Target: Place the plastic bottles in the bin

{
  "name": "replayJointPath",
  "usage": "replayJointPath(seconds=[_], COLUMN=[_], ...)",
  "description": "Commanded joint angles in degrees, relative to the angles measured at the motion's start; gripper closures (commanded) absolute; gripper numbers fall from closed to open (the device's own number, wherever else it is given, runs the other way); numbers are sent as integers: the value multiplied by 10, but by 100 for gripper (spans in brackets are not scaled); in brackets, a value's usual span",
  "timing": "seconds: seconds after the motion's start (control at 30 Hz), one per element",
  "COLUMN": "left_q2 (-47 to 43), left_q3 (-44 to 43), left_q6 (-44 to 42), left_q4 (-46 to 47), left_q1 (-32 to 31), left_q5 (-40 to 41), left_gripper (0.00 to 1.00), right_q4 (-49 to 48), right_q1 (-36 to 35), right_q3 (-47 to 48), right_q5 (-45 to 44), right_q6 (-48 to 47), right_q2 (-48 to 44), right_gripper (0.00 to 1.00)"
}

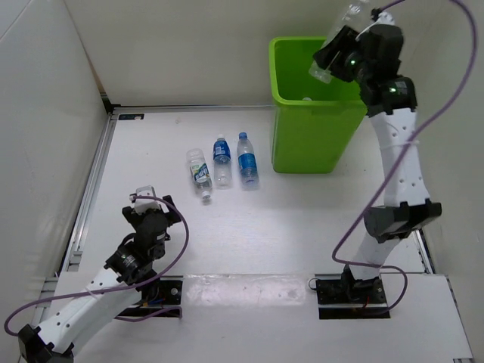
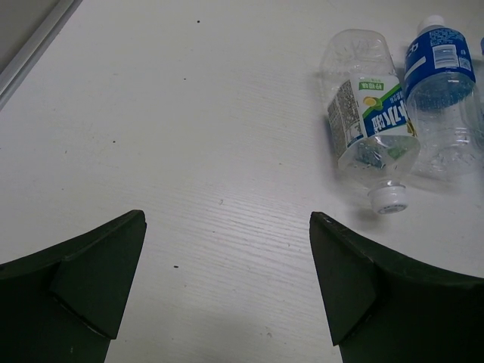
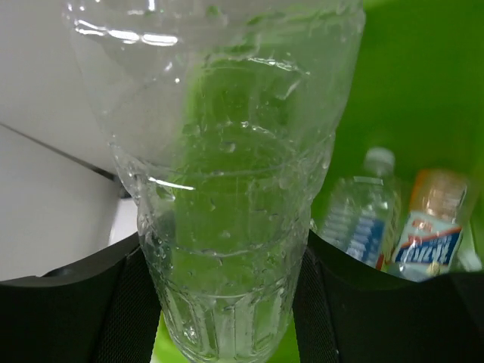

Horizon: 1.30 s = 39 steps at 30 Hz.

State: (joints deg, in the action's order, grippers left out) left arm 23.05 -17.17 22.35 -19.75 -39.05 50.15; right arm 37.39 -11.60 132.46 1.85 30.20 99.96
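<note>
The right gripper [image 1: 333, 58] clamps the unlabelled bottle [image 3: 227, 189] over the lime-green bin [image 1: 310, 140], likely needing only to release, while the left gripper [image 2: 227, 227] hovers open near three labelled bottles [image 1: 221, 160] lying on the table [image 1: 302, 227].

A white desk [image 1: 302, 227] with a faint wood grain stands inside plain white wall panels [image 1: 189, 45]. A metal rail [image 1: 94, 189] runs along its left edge to a small black bracket [image 1: 130, 116] at the far left corner, and a glossy clear patch [image 1: 246, 290] lies mid-way along the near edge
</note>
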Motion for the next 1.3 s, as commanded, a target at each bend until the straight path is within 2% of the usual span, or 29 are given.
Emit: replayJointPath(seconds=[0.0, 0.07, 0.1, 0.13, 0.17, 0.3, 0.47, 0.5, 0.67, 0.9, 1.0, 1.03, 1.07, 1.13, 1.17, 1.27], left_q2=[0, -1, -3, 0, 1, 16, 30, 32, 36, 45, 81, 92, 103, 110, 111, 114], left_q3=[-22, -19, -19, -20, -21, -25, -31, -33, -55, -44, -59, -61, -69, -73, -73, -62], left_q6=[5, 5, 6, 7, 6, 3, 7, 22, 163, 134, 135, 136, 139, 155, 162, 152], left_q4=[0, 0, 1, 1, 3, 8, 2, -4, -116, -76, -78, -75, -78, -89, -81, -55], left_q1=[4, 4, 4, 5, 4, 5, 5, 4, 5, 6, 6, 5, 4, 5, 6, 6], left_q5=[6, 6, 6, 7, 6, 3, 6, 32, 122, 78, 76, 79, 81, 86, 100, 100], left_gripper=[0, 0, 0, 0, 0, 0, 0, 0, 0, 0, 0, 0, 0, 0, 0, 0], right_q4=[-54, -42, -31, -22, -13, -18, -91, -91, -9, 19, 51, 58, 80, 127, 145, 193], right_q1=[-12, -22, -28, -36, -41, -65, -101, -105, -99, -96, -52, -47, -44, -68, -82, -163], right_q3=[-11, 5, 9, 12, 3, -40, -140, -145, -177, -422, -471, -474, -478, -490, -493, -537], right_q5=[-5, -44, -55, -72, -116, -184, -245, -260, -218, -178, -142, -95, -86, -90, -136, -183], right_q6=[16, -2, -9, -9, -17, -32, -59, -60, -52, -58, -55, -63, -68, -73, -71, -48], right_q2=[4, 17, 23, 24, 21, -23, -102, -111, -180, -372, -432, -439, -461, -479, -486, -540], right_gripper=[60, 53, 27, 10, 10, 10, 10, 10, 10, 10, 10, 10, 10, 10, 10, 10])
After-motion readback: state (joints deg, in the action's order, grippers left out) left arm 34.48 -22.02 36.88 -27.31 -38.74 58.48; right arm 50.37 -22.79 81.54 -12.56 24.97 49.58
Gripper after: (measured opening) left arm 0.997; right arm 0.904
